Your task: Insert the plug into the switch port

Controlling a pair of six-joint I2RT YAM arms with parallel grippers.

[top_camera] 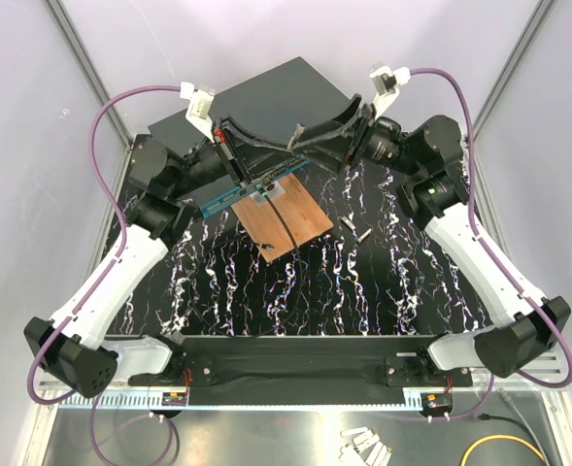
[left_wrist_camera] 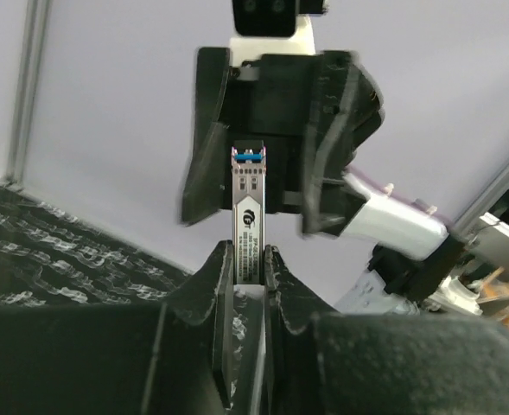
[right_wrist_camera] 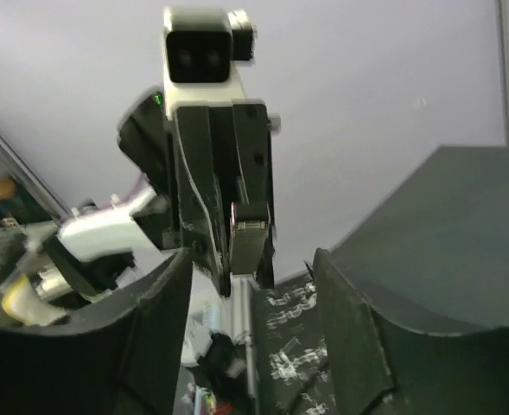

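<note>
Black marbled worktop [top_camera: 363, 291] carries the dark grey switch [top_camera: 276, 97] at the far side (teal edge toward the arms). Right claw [right_wrist_camera: 252, 270] spread wide. Left claw [left_wrist_camera: 248, 258] clamped on the plug [left_wrist_camera: 248, 220] — held aloft between both claws, over the switch.

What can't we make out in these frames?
Left wrist: lower end of the plug buried between the left gripper's fingers.
Top view: plug hidden where left gripper and right gripper meet; switch ports too small, front edge partly behind the left arm.
Right wrist: plug markings blurred.
</note>
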